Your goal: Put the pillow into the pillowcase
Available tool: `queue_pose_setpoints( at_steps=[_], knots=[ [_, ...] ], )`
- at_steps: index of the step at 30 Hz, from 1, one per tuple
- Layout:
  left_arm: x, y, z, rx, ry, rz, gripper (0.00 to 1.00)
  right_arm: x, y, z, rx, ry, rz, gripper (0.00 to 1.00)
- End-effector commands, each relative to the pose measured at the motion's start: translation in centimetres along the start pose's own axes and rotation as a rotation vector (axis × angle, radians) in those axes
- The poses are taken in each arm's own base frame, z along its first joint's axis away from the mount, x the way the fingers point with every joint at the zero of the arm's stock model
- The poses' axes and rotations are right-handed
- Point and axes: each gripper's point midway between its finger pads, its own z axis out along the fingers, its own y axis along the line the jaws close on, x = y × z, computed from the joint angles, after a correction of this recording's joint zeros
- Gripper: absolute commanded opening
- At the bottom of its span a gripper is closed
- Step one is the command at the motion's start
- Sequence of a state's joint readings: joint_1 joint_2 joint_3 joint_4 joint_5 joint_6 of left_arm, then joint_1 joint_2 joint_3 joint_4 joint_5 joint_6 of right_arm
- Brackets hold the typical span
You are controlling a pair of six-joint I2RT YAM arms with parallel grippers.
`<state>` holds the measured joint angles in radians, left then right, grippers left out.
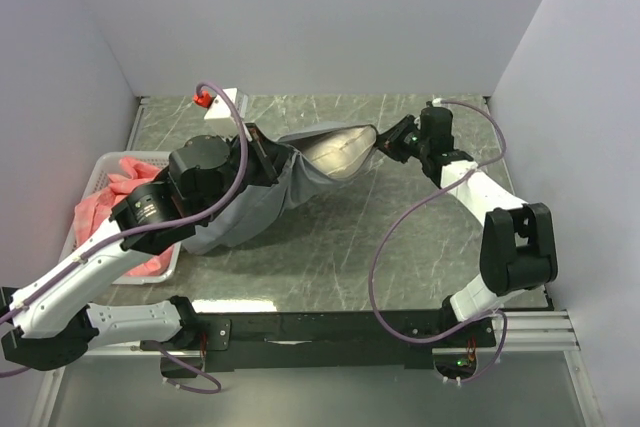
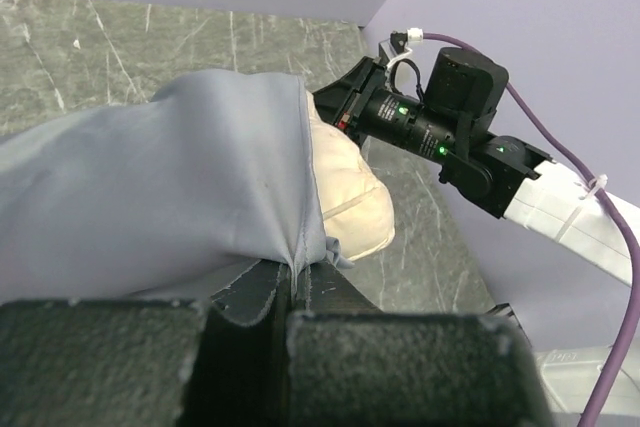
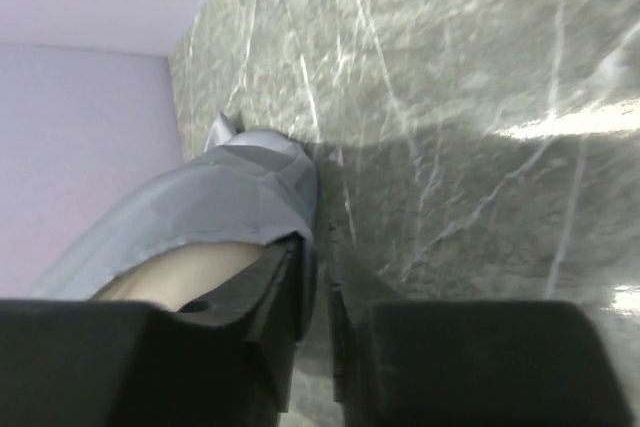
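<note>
Both fingers of the left gripper [image 2: 297, 292] are pressed together on the hem of the pillowcase [image 2: 150, 197]. The right gripper [image 3: 318, 317] pinches the hem on the far side of the opening. The pillow [image 2: 355, 197] is mostly inside the pillowcase, with one cream end sticking out of its mouth, held up over the marbled table [image 1: 400, 247]. At the left edge stands a white basket [image 1: 97, 169] holding a pink cloth [image 1: 105, 207].

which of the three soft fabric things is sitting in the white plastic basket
The crumpled pink-red cloth, in the white lattice basket at the left. The smooth grey pillowcase and the cream tufted pillow partly inside it are held up over the marbled table.
</note>
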<state>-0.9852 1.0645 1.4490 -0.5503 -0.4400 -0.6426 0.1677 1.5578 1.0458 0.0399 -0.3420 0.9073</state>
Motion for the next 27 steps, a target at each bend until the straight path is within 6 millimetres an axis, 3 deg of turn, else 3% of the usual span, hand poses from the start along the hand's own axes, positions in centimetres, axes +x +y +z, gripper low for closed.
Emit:
queue_pose_setpoints(
  at_steps=[1,3,6,7,9,10,12,13,15,16,19,25,27],
  knots=[
    [-5.7,-1.5,-2.1,0.049,-0.156,-0.046,0.02,-0.3,2.6,0.3,-0.049,0.002,-0.030,0.10],
    [-6.3,-1.5,-2.4,0.046,-0.169,-0.038,0.02,-1.0,3.2,-0.2,-0.046,-0.018,-0.031,0.00],
    [-8.4,-1.7,-3.1,0.034,-0.219,-0.023,0.02,-3.7,5.6,-2.9,-0.029,-0.098,-0.055,0.00],
    [-9.1,-1.9,-3.3,0.036,-0.236,-0.020,0.02,-5.0,7.8,-4.9,-0.058,-0.137,-0.058,0.00],
    [-11.5,-2.7,-3.9,0.055,-0.303,-0.015,0.01,-7.6,9.9,-7.8,-0.091,-0.214,-0.039,0.00],
    [-12.3,-2.7,-4.2,0.050,-0.332,-0.014,0.01,-9.3,12.4,-10.8,-0.129,-0.276,-0.040,0.00],
    [-14.4,-3.3,-4.6,0.052,-0.390,-0.007,0.01,-11.9,14.7,-14.4,-0.168,-0.366,-0.032,0.00],
    [-15.1,-3.4,-4.7,0.046,-0.410,-0.003,0.01,-13.5,17.4,-17.6,-0.206,-0.432,-0.045,0.00],
    [-16.8,-3.9,-5.0,0.044,-0.455,0.018,0.01,-15.1,19.9,-21.0,-0.240,-0.504,-0.062,0.00],
    [-17.8,-4.1,-5.3,0.044,-0.491,0.011,0.01,-16.0,22.4,-23.9,-0.283,-0.554,-0.078,0.00],
    [-20.7,-4.5,-6.4,0.037,-0.589,0.010,0.01,-17.6,25.8,-28.7,-0.350,-0.670,-0.094,0.00],
    [-23.3,-4.4,-5.9,-0.024,-0.666,0.113,0.04,-19.9,28.9,-33.1,-0.435,-0.815,-0.090,0.00],
    [-22.8,-6.5,-4.9,0.085,-0.609,0.220,0.04,-20.7,29.2,-33.6,-0.442,-0.857,-0.078,0.00]
  ],
)
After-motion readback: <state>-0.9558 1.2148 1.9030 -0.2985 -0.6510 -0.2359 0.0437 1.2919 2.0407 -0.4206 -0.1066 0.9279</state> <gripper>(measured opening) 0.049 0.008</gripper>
